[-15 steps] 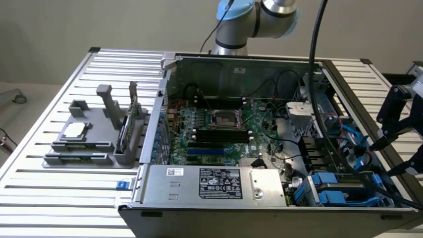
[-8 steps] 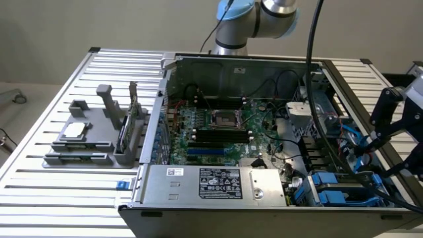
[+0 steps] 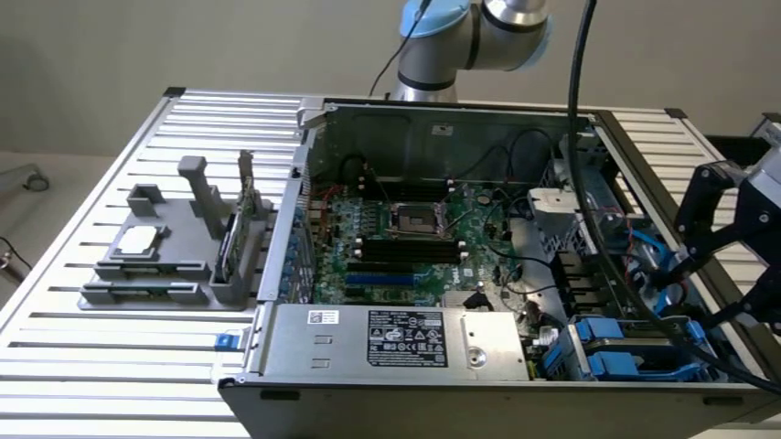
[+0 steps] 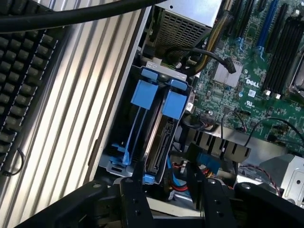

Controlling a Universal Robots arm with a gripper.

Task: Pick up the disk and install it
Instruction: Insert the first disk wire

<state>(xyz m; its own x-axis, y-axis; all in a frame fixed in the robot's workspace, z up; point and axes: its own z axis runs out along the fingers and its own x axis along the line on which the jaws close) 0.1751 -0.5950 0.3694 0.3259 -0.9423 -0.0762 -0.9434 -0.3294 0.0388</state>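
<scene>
The tool (image 4: 165,183) hangs over the near corner of the computer case (image 3: 403,402), on the exterior view's right, with its jaws apart and nothing clamped. Just beyond its fingertips lies the drive bay (image 4: 114,166). The disk (image 4: 159,147) sits in the compartment nearer the motherboard (image 4: 247,80), its long axis running away from the tool. The adjoining compartment appears to hold only a blue carrier (image 4: 137,118).
</scene>
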